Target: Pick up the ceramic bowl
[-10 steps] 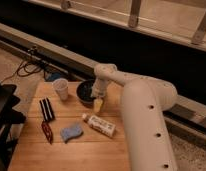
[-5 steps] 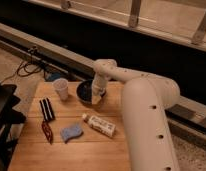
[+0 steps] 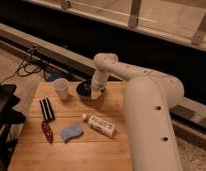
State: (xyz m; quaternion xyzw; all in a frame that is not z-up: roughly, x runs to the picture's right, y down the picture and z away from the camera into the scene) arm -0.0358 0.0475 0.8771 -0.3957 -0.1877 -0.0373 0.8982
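Observation:
The ceramic bowl [image 3: 85,89], dark navy and shallow, is tilted and raised at the far edge of the wooden table [image 3: 111,150], right of a small white paper cup [image 3: 60,88]. My gripper [image 3: 96,92] hangs down from the white arm [image 3: 146,105] at the bowl's right rim and hides that side of it. It holds the bowl.
A white bottle [image 3: 99,125] lies on its side at the table's middle. A blue sponge [image 3: 71,132], a black striped item [image 3: 46,109] and a red tool [image 3: 47,131] lie to the left. A dark chair [image 3: 3,115] stands off the left edge. Cables [image 3: 31,65] lie on the floor behind.
The gripper stays at the bowl's right rim but has risen. The bowl has tilted and risen with it; the other objects have not moved.

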